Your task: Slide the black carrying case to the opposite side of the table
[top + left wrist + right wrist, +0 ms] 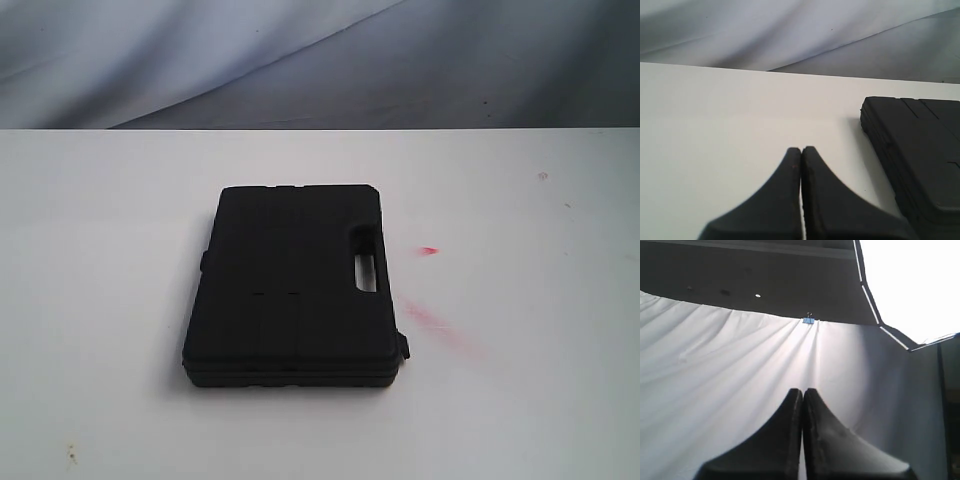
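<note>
The black carrying case [294, 285] lies flat near the middle of the white table [100, 300], its handle slot toward the right side. In the left wrist view the case [920, 150] shows beside my left gripper [801, 150], which is shut with nothing in it and held apart from the case over bare tabletop [715, 125]. My right gripper [802, 391] is shut and empty too, raised and pointing at the white cloth backdrop [740, 380]. Neither arm shows in the exterior view.
Red smears [430, 320] mark the table to the right of the case. A grey-white cloth backdrop [300, 60] hangs behind the table's far edge. A blue clip [809, 320] holds the cloth up.
</note>
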Robot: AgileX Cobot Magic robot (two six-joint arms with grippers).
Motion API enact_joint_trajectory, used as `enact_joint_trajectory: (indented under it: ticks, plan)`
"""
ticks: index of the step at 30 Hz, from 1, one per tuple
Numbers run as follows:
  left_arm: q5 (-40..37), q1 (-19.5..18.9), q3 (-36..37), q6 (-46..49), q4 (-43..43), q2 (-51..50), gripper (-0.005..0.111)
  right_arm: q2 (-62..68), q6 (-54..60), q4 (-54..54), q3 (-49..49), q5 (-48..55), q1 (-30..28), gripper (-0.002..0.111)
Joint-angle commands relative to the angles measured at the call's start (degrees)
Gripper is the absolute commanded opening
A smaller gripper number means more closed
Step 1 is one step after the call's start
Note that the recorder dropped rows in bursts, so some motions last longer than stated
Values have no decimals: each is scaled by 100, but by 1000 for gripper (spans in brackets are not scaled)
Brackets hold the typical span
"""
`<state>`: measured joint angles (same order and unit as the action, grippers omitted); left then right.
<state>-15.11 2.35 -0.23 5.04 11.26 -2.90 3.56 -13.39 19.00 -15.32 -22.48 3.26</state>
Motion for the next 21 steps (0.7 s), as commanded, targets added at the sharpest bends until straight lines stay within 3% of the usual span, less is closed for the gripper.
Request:
enact_joint_trajectory:
  ticks: [1,12,16,21]
  plan:
    - [-14,-19,23,-7,1,19,0,21,-58,258,-1002,1482,-28,0]
    - [-14,-19,23,-7,1,19,0,696,934,255,-2468,6005,-28,0]
    - [-14,-19,23,-7,1,19,0,1025,1048,-166,-2545,6677,-28,0]
    - [-14,-19,23,-7,1,19,0,1320,1112,-698,-2545,6768,-28,0]
